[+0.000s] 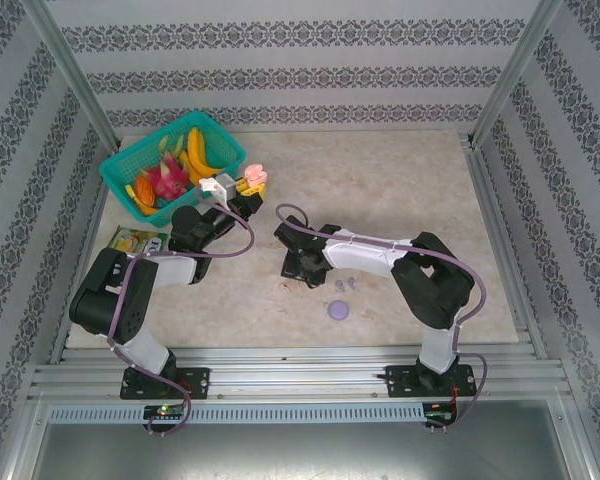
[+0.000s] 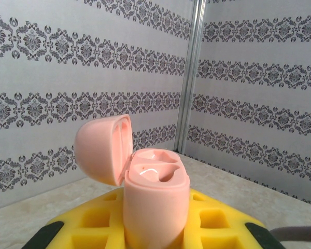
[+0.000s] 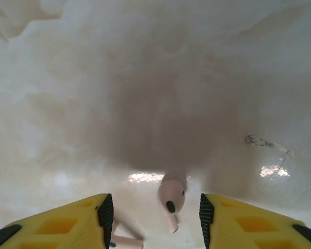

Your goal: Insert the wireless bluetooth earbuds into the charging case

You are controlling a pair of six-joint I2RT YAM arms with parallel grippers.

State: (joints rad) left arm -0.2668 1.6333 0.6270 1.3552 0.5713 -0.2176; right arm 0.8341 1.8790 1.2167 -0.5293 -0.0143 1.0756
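On the table (image 1: 400, 200), the right arm is the one at work. The right gripper (image 3: 154, 215) is down at the surface, jaws parted on either side of one pink earbud (image 3: 171, 197) and touching it nowhere that I can see. In the wrist view the bud sits nearer the finger at 3 o'clock. Its long axis runs 12 to 6, head at 12 and stem at 6, so it lies across the line the jaws close along. The second pink earbud (image 3: 125, 241) lies at 7 o'clock of it, by the other finger. From above, the left gripper (image 1: 242, 186) is at 11 o'clock of the right, clamped on the pink charging case (image 2: 156, 202), which stands upright with its lid open.
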